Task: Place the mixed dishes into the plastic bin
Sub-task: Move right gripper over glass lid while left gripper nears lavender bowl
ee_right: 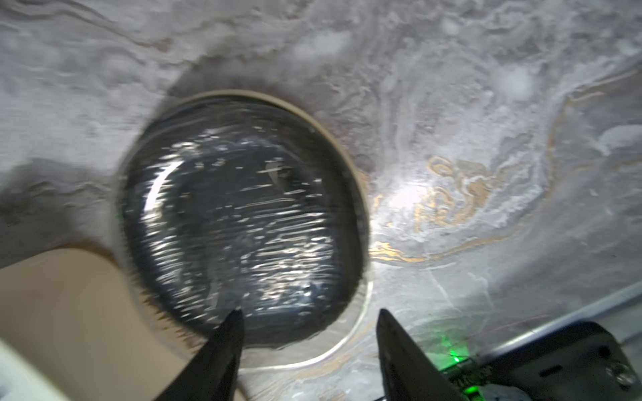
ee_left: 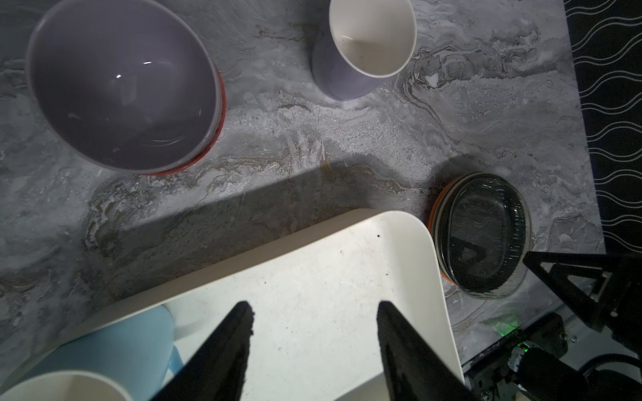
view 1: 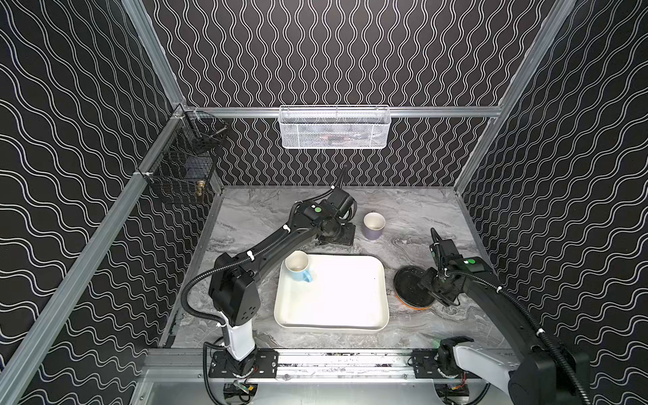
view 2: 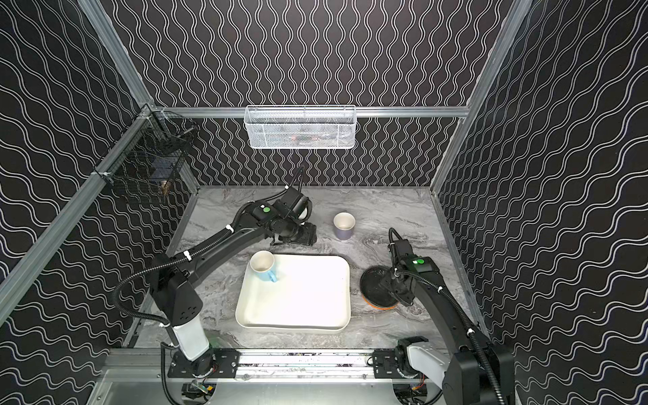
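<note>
The cream-white plastic bin (view 1: 350, 315) lies mid-table in both top views, and a light blue mug (view 1: 298, 269) stands in its far-left corner. Beyond it a lavender-grey mug (view 1: 373, 225) stands on the table. A lavender bowl (ee_left: 121, 86) sits nested in the red-orange bowl (ee_left: 220, 114); my left arm mostly hides both from above. Right of the bin lies a stack of plates (view 1: 410, 285), clear glass on top, orange rim at the bottom. My left gripper (ee_left: 314, 305) hangs open and empty above the bin's far side. My right gripper (ee_right: 309, 312) is open, astride the glass plate's (ee_right: 243, 215) near rim.
A white wire-mesh basket (view 1: 335, 128) hangs on the back rail and a black wire basket (view 1: 182, 164) on the left wall. Patterned walls close in the marble table (view 1: 420, 210) on three sides. Both arm bases sit on the front rail (view 1: 343, 361).
</note>
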Tool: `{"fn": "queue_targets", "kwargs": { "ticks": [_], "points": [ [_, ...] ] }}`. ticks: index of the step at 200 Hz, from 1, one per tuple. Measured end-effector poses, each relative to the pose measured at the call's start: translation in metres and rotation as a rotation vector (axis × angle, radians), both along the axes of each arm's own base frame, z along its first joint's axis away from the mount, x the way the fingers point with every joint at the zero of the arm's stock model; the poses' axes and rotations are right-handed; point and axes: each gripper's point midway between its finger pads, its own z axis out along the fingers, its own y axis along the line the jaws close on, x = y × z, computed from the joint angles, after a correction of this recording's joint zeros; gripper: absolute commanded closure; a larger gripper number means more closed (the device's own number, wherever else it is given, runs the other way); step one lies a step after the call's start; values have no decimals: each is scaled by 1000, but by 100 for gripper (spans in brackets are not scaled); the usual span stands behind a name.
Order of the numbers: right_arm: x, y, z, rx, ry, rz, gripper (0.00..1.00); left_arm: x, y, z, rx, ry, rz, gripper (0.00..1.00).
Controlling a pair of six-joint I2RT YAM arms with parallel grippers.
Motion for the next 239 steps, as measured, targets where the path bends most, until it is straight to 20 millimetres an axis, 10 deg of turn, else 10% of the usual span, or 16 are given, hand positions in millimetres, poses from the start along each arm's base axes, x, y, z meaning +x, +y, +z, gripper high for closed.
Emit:
{"fn": "queue_targets", "kwargs": {
  "ticks": [90,239],
  "points": [
    [21,-15,6,-13,4,-26,20,1,7,12,11,-28,-10,37],
    [10,-7,-35,78,100,-32,18,47,93,9,32,-25,149,38]
  ]
}}
